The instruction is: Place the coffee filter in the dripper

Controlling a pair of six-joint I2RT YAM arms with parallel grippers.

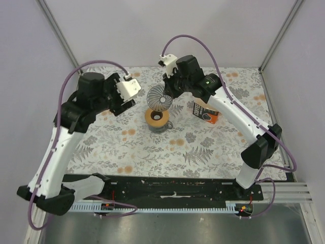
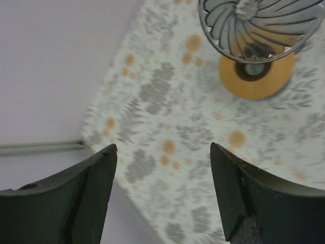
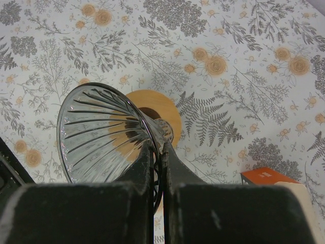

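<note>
The dripper (image 1: 156, 117) is a round orange-tan ring with a dark centre, standing mid-table on a glass cup (image 1: 163, 127). It also shows in the left wrist view (image 2: 259, 84) and the right wrist view (image 3: 165, 109). My right gripper (image 1: 170, 91) (image 3: 158, 145) is shut on the rim of a clear ribbed glass cone (image 1: 159, 98) (image 3: 101, 132) and holds it tilted just above the ring. My left gripper (image 1: 123, 105) (image 2: 162, 152) is open and empty, left of the ring, above the cloth. No white coffee filter is in view.
An orange-and-tan printed packet (image 1: 205, 113) (image 3: 269, 178) lies right of the ring. The floral cloth (image 1: 203, 147) covers the table. The table's left edge (image 2: 101, 147) and the side wall are well to the left of my left gripper.
</note>
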